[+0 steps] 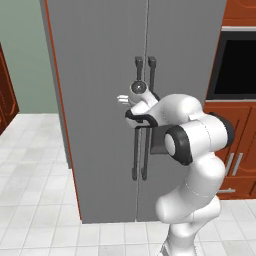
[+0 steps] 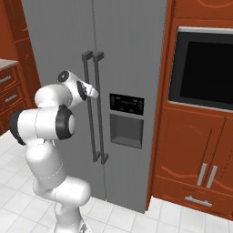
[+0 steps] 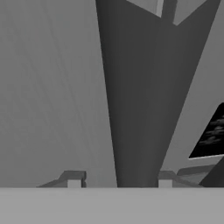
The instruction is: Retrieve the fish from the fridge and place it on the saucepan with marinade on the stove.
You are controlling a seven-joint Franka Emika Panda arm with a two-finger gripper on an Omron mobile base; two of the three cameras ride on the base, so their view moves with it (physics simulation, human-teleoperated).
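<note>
The fridge (image 1: 100, 125) is a tall grey side-by-side unit with both doors closed, so the fish is hidden. Two long dark vertical handles (image 2: 93, 109) run beside the centre seam. My gripper (image 1: 134, 101) is raised to the upper part of the left door's handle (image 1: 138, 80), and from the right base view the gripper (image 2: 94, 93) reaches it from the left. In the hand view the dark handle (image 3: 138, 131) runs up between my gripper (image 3: 119, 179). One fingertip (image 3: 165, 179) is at the handle's edge and the other stands a little off it. The saucepan and stove are out of view.
A dispenser panel (image 2: 126, 119) sits on the right fridge door. A black wall oven (image 2: 205, 68) in red-brown cabinets (image 2: 195, 168) stands to the fridge's right. A white tiled floor (image 1: 35, 200) spreads on the left in front of the fridge.
</note>
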